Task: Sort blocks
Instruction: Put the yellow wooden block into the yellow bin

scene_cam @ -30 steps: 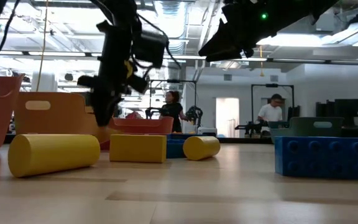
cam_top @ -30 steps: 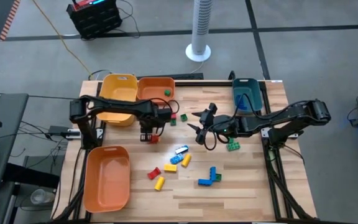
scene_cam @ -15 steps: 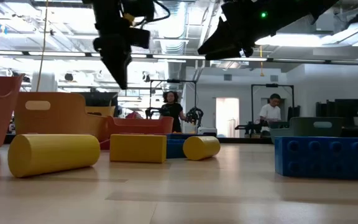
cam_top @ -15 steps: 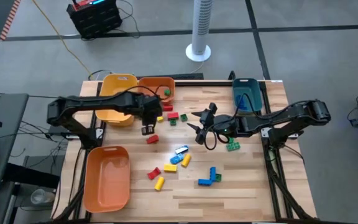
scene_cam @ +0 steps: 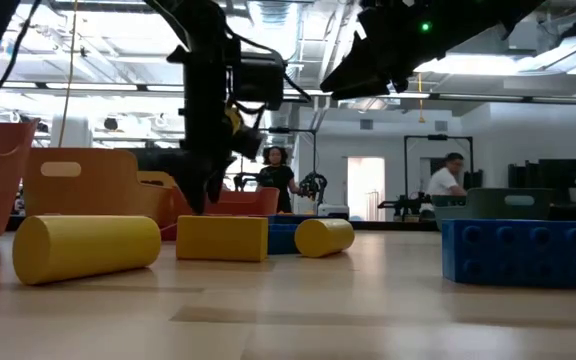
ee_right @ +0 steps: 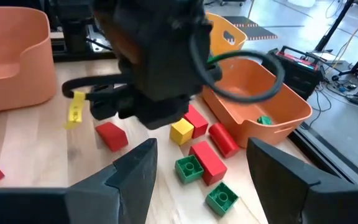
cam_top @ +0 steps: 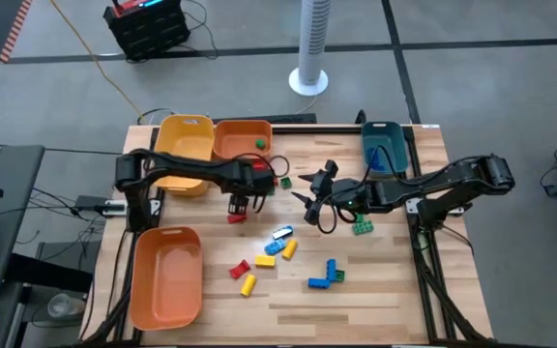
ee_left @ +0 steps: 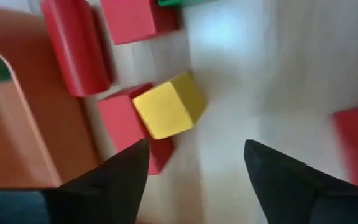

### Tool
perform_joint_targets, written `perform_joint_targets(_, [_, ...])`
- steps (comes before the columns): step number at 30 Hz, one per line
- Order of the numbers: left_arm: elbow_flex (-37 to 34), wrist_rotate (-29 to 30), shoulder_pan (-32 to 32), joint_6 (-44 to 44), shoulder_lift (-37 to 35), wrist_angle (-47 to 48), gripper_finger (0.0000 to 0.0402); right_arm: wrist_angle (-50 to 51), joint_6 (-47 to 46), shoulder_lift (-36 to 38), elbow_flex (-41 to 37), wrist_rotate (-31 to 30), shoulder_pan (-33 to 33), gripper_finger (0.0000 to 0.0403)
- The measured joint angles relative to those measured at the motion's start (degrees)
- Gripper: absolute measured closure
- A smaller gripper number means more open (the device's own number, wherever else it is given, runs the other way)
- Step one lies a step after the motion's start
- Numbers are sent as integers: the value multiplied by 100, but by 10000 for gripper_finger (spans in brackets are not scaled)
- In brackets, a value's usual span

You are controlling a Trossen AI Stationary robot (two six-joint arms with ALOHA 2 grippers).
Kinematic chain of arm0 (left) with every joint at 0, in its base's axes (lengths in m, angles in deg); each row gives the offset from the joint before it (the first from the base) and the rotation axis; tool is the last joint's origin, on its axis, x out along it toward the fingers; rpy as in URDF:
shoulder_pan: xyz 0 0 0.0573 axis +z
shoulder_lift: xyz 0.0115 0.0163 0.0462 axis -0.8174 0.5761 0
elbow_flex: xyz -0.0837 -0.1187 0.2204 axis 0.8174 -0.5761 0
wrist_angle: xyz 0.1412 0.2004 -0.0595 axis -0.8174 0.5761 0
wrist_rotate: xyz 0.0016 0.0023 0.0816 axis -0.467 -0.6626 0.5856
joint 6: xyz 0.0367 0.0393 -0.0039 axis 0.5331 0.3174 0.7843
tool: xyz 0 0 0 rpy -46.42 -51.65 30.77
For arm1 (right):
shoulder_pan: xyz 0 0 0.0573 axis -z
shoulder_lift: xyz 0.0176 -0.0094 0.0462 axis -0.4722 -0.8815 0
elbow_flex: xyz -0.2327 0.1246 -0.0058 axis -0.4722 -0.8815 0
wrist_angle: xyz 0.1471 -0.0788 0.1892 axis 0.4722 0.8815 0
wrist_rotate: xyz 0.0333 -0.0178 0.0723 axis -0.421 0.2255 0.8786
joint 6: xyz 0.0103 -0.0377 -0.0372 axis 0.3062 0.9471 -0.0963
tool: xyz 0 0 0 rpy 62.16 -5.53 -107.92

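Small blocks lie scattered on the wooden table (cam_top: pixel 395 290). A yellow block (ee_left: pixel 166 109) lies against red blocks (ee_left: pixel 126 127) beside the far orange bin (cam_top: pixel 242 138). My left gripper (cam_top: pixel 245 203) hangs just above the table beside this cluster, pointing steeply down, open (ee_left: pixel 196 144), with nothing between its fingers. A lone red block (cam_top: pixel 237 217) lies just on its near side. My right gripper (cam_top: pixel 307 193) hovers open at mid-table (ee_right: pixel 201 146), aimed at the left arm, holding nothing. A green block (cam_top: pixel 363 225) lies beneath the right arm.
A yellow bin (cam_top: pixel 184 145) and the orange bin, with a green block (cam_top: pixel 259 143) inside, stand at the far left. A teal bin (cam_top: pixel 385 145) stands far right, a second orange bin (cam_top: pixel 167 275) near left. Yellow, red and blue blocks (cam_top: pixel 283 256) lie near the middle.
My left gripper rose and swung toward the far-left bins, then came back down and a little toward the right, beside the red and yellow cluster. Its fingers, mostly closed half a second ago, now stand apart. The lone red block stayed where it was.
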Motion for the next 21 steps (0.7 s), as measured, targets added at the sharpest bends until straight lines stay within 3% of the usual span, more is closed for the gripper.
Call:
perform_joint_targets(5, [-1,511,-216,1167,11,-190,134,4,15,0,0,1,2,143])
perform_joint_targets(15, [-186,325,-243,3536,19,-478,134,-67,33,0,0,1,4,143])
perform_joint_targets(21, [-202,104,-89,4295,16,-815,134,-115,46,0,0,1,0,143])
